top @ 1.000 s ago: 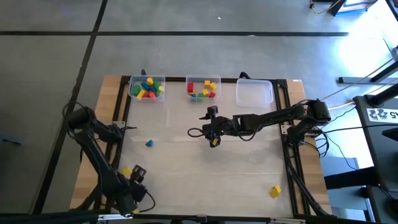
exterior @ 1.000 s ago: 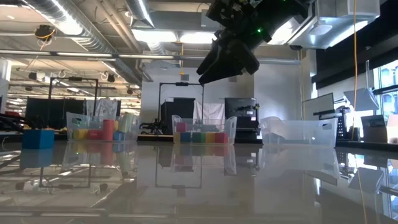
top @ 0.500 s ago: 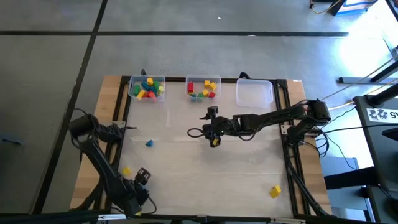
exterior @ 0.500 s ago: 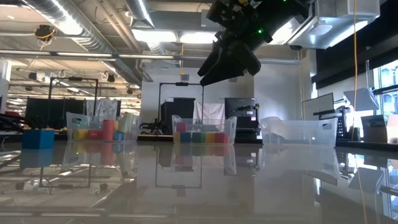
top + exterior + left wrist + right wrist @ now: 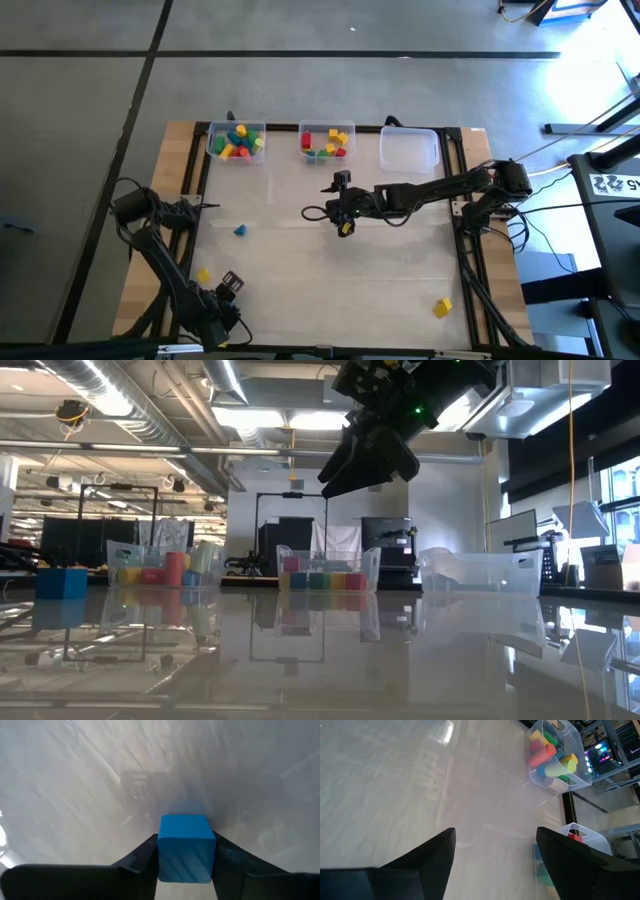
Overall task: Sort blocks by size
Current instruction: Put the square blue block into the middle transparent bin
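Note:
A blue block [image 5: 186,847] sits between the fingers of my left gripper [image 5: 186,857], which points straight down near the table's front left corner [image 5: 228,290]; the arm hides this block in the high view. A yellow block [image 5: 204,274] lies just left of that gripper. Another blue block [image 5: 240,230] and a second yellow block [image 5: 442,307] lie loose on the table. My right gripper [image 5: 338,214] hangs open above the table's middle [image 5: 495,840], nothing between its fingers. My left gripper pinches the blue block by two opposite side faces [image 5: 161,855], one finger on each side. The fingers come from above, pointing down. The block stands square between them and seems to rest on the table.
Three clear bins stand along the far edge: the left bin [image 5: 237,142] and the middle bin [image 5: 328,142] hold several coloured blocks, and nothing shows in the right bin [image 5: 409,150]. Open tabletop lies between the bins and the near edge.
My left gripper has sunk toward the table, rolling slightly. The yellow block beside it has stayed put.

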